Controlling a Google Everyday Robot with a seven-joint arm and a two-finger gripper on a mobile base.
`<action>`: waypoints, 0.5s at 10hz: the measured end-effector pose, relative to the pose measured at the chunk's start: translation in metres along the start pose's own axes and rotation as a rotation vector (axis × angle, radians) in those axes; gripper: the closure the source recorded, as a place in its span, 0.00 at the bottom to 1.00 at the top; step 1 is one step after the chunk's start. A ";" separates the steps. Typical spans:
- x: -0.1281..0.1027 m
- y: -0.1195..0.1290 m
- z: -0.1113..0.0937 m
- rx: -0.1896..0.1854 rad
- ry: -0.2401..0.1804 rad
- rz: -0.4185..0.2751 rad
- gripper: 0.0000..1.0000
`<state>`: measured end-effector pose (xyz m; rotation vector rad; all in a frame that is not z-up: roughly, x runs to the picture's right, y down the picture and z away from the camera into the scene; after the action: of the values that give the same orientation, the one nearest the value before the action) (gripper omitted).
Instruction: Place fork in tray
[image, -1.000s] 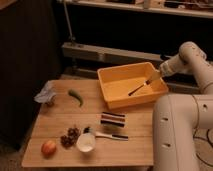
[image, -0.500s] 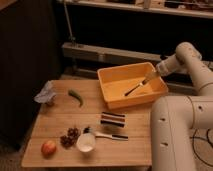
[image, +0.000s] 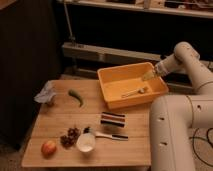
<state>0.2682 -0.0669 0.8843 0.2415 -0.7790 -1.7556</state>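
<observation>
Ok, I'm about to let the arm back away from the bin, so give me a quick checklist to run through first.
1. Fork inside the tray, lying on its floor: ok.
2. Pincer off the fork, above the tray's right side: ok, they look apart.
3. Fork lying flat, not propped on a wall: ok.
4. Tray fully on the table: not ok, its right end passes the table's edge.
5. Black-handled utensil beside the white cup, outside the tray: ok.
</observation>
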 end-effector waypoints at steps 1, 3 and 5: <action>0.002 -0.001 0.001 0.002 -0.001 -0.003 0.20; 0.001 0.000 0.001 0.000 0.000 -0.001 0.20; 0.001 -0.001 0.001 0.001 0.000 -0.002 0.20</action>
<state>0.2661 -0.0677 0.8848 0.2428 -0.7799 -1.7576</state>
